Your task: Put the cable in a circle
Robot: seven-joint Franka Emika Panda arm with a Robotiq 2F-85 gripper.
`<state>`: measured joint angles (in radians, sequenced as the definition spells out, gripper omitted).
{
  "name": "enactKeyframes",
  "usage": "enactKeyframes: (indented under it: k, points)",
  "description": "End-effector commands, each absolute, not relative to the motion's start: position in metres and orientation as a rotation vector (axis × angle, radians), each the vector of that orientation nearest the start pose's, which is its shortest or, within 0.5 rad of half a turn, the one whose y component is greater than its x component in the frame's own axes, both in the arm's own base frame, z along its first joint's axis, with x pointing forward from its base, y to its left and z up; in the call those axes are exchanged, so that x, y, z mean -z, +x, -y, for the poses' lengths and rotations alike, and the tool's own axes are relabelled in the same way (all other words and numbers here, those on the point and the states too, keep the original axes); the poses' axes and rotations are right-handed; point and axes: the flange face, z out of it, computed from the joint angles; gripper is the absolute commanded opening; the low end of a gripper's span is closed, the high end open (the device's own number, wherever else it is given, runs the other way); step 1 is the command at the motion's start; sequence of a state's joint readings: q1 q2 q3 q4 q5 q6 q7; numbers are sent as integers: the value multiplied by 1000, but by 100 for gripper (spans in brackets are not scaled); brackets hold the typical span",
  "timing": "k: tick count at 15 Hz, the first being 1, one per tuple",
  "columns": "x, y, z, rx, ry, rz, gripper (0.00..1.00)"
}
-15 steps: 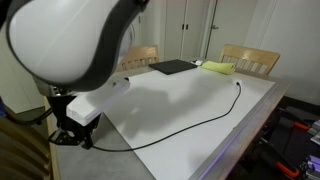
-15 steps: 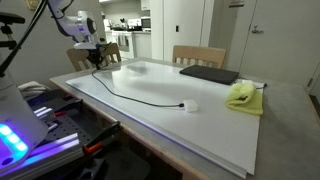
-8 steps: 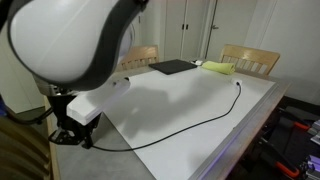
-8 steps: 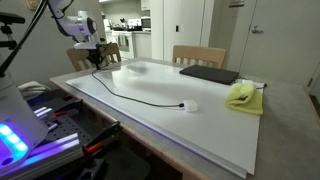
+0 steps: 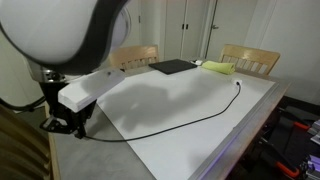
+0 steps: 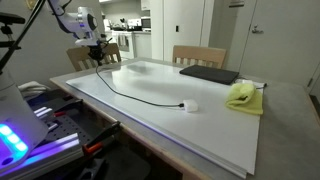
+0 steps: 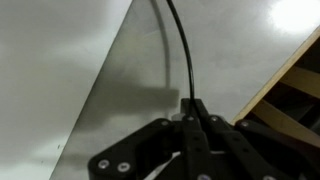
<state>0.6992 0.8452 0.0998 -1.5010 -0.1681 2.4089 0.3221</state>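
In an exterior view the end effector sits at about 8 o'clock in the picture, off the near corner of the white desk. The cable sweeps from it across the desk to a plug end toward 2 o'clock. A flat black pad and a yellow-green cloth lie at the far edge. The dark fingers are closed together here.

In an exterior view from across the desk, the end effector stands at 10 o'clock. The cable curves from it to a white block near the centre of the desk, well apart from the cloth and the pad.

The wrist view also shows the grip. The end effector is pressed together, pinching the cable, which runs up toward 12 o'clock over the desk.
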Motion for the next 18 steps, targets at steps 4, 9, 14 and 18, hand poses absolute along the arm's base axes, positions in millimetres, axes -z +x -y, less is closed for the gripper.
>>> enactKeyframes:
  k: [4, 9, 14, 18]
  points:
    - [-217, 540, -457, 310, -3161, 535, 1]
    - [-217, 557, -449, 304, -3172, 425, 4]
    - [-213, 553, -456, 285, -3201, 373, 1]
    - [-211, 566, -431, 258, -3263, -52, 1]
